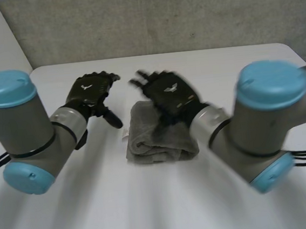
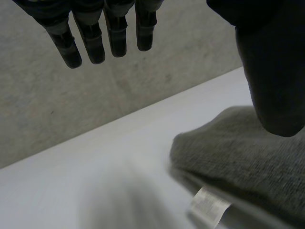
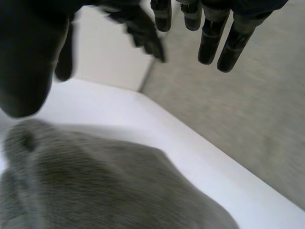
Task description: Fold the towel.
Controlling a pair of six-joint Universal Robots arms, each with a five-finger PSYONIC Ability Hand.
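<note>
A: Towel pos.?
B: Towel point(image 1: 160, 138) at ctr of white worktop point(image 1: 230, 69). Grey, folded into a compact bundle w/ several layers, rounded fold along near edge. Small white label point(image 1: 125, 133) sticks out at its left side.

A: Left hand?
B: Left hand point(image 1: 90, 91) is left of the towel, near it but apart, above the worktop. Wrist view: fingers point(image 2: 90, 43) straight, slightly spread, thumb point(image 2: 274, 71) well away from them. Nothing held. Towel corner & label lie below the thumb.

A: Right hand?
B: Right hand point(image 1: 168, 91) over towel's far edge, back of hand up, forearm passing over towel's right side. Wrist view: fingers point(image 3: 209, 45) extended, thumb wide of them, no cloth btw them, so nothing gripped. Towel sits under the palm. The palm doesn't touch the cloth.

A: Hands vs each other?
B: Close together above the far half of the worktop, small gap btw them.

A: Background?
B: Grey speckled wall point(image 1: 160, 16) behind worktop's far edge.
</note>
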